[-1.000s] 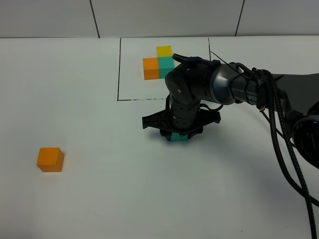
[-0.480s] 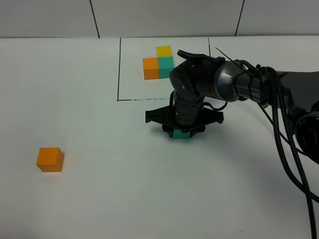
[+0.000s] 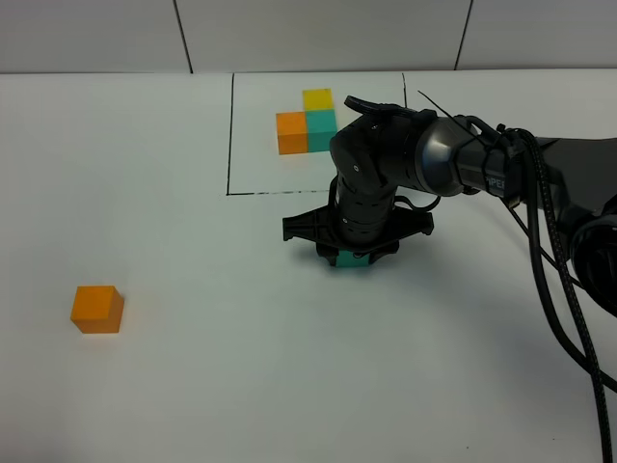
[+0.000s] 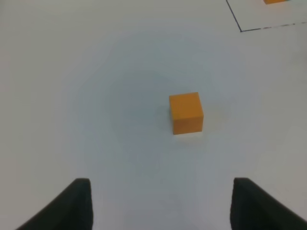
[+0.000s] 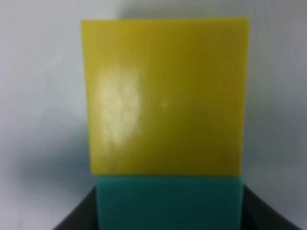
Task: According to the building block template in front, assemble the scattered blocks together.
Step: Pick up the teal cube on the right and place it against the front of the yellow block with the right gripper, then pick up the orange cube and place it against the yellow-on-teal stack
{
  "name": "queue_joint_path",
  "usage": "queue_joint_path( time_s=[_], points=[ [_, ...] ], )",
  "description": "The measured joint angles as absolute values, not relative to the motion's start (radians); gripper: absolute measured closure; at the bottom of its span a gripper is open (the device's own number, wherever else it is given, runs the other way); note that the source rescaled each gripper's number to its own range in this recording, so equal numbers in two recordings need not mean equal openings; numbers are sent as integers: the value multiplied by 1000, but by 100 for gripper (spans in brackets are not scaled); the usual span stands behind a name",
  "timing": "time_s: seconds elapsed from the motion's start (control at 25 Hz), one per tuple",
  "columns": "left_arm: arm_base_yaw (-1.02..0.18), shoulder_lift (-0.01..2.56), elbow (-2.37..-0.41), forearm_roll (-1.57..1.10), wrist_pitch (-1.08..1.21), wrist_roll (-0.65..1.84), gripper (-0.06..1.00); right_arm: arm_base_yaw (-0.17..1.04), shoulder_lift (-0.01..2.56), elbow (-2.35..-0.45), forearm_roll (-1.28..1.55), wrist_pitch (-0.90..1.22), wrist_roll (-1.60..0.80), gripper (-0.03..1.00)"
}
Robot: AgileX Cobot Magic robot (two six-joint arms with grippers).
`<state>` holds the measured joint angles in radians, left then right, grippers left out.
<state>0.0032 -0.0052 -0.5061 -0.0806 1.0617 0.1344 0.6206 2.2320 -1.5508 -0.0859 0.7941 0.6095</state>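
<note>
Clerk: Item one — building block template (image 3: 307,121). Location?

Checker: Far centre of the white table (image 3: 193,386), framed by thin black lines. It is an L of three touching blocks: orange at the left, teal at its right, yellow on the teal's far side.

Clerk: Item two, teal cube (image 3: 349,262).

Checker: Just on the near side of the frame's near line, slightly right of centre. The right gripper (image 3: 350,253) is clamped on it with one dark finger at each side, and the arm reaches in from the right.

Clerk: Item three, yellow cube (image 5: 165,96).

Checker: It shows only in the right wrist view, one face flush against the teal cube with the edges lined up. From the high camera the arm covers it.

Clerk: Item four, orange cube (image 3: 97,309).

Checker: Near left of the table, alone, well apart from the other two.

Clerk: Left gripper (image 4: 160,196)?

Checker: Outside the high camera's picture. Its wrist view shows two fingertips spread with only bare table between them — nothing held. The orange cube lies ahead of them, untouched.
</note>
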Motion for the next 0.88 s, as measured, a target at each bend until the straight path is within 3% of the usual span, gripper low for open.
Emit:
queue_joint_path(
  time_s=[0.24, 0.32, 0.44, 0.52, 0.64, 0.88],
  points=[
    [3, -5, -506, -81, 1062, 134, 55, 620, 2226, -1551, -82, 793, 603, 92],
    [3, -5, -506, -81, 1062, 134, 55, 616, 2222, -1550, -82, 790, 603, 75],
    [3, -5, -506, -81, 1062, 134, 55, 611, 2210, -1543, -84, 789, 598, 26],
    [3, -5, -506, -81, 1062, 134, 55, 611, 2193, -1542, -85, 789, 577, 8],
    [3, -5, -506, -81, 1062, 134, 55, 610, 2130, -1513, -85, 791, 544, -1],
    [3, -5, -506, -81, 1062, 134, 55, 479, 1929, -1327, -53, 755, 386, -3]
  ],
)
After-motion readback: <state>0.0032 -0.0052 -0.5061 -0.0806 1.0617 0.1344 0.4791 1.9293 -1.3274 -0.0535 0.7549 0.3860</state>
